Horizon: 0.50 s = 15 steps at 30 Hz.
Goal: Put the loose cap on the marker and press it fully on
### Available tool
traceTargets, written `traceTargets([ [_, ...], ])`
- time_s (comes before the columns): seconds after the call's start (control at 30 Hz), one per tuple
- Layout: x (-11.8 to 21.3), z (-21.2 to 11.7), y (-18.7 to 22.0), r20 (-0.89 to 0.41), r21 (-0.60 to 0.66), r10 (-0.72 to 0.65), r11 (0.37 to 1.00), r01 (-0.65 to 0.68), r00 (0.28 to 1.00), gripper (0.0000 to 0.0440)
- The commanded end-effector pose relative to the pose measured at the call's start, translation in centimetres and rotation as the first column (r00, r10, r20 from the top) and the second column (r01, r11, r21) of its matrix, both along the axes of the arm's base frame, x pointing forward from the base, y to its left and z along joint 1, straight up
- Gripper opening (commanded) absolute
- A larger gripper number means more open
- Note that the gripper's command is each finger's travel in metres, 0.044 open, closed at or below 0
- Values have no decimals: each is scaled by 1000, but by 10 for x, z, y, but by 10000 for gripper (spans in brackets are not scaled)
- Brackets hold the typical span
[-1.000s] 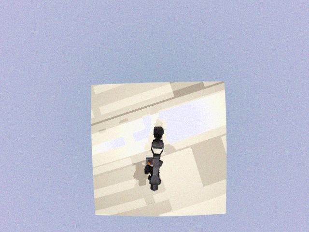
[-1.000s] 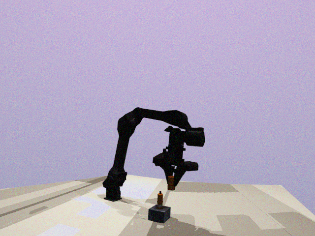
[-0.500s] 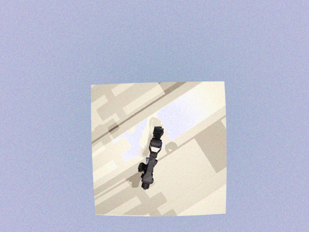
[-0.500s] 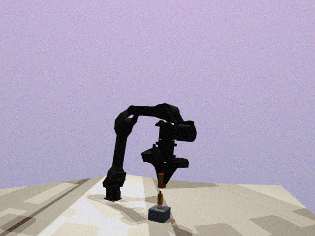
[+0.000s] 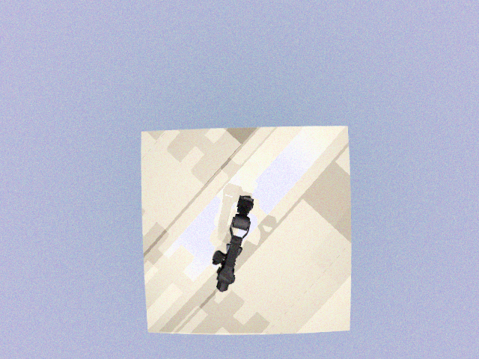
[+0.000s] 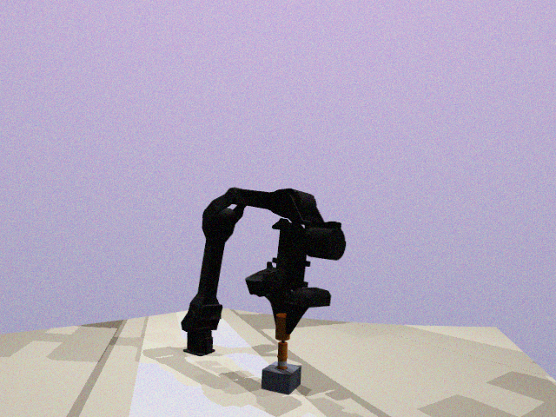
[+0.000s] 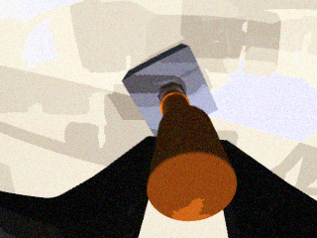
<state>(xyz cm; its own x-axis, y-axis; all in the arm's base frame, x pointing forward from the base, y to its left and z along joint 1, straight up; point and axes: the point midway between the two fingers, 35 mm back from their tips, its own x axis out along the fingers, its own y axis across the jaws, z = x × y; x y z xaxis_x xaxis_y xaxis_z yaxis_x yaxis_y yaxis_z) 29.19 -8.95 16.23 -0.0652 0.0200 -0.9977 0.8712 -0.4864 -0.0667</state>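
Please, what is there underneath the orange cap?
Under the cap, the marker stands upright in the holder block. The cap's inside is hidden, so whether the marker's tip has entered cannot be told.
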Motion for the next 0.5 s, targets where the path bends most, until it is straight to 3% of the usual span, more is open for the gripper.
traceTargets([
  [0.0, 0, -10, 1, -15, 16, 7, 1000, -7, 1000, 17],
  [0.47, -3, -48, 2, -48, 52, 57, 997, -54, 997, 5],
])
